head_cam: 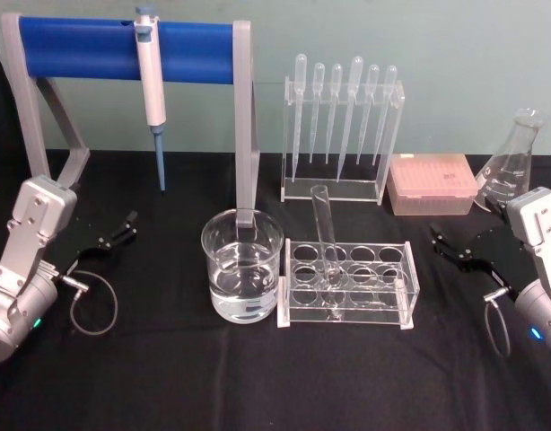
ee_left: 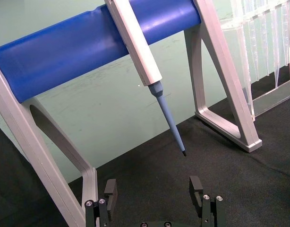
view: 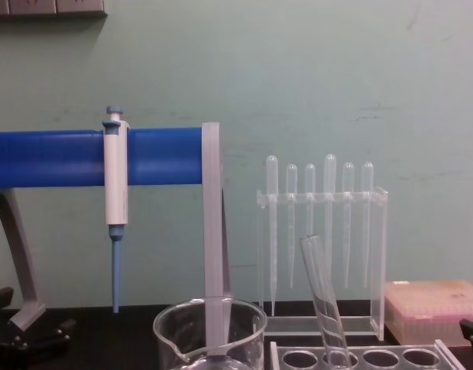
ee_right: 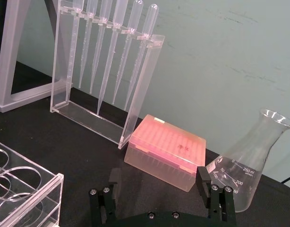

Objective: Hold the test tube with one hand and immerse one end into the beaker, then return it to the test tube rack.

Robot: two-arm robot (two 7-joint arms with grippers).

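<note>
The test tube [head_cam: 326, 235] stands tilted in a hole of the clear acrylic rack [head_cam: 347, 285] at the table's middle; the chest view shows it leaning too [view: 323, 302]. Just left of the rack stands the beaker [head_cam: 242, 266], roughly half full of clear liquid, with its spout showing in the chest view [view: 209, 333]. My left gripper [head_cam: 118, 232] rests open and empty at the left, well away from the beaker; the left wrist view shows its fingers spread [ee_left: 153, 189]. At the right, my right gripper [head_cam: 448, 245] is open and empty [ee_right: 158, 182], a short way from the rack's right end.
A blue-barred stand [head_cam: 123, 49] with a hanging micropipette [head_cam: 152, 99] stands behind the beaker. Behind the tube rack is a holder of plastic pipettes [head_cam: 340, 126]. A pink tip box [head_cam: 430, 183] and an Erlenmeyer flask [head_cam: 509, 166] sit at the back right.
</note>
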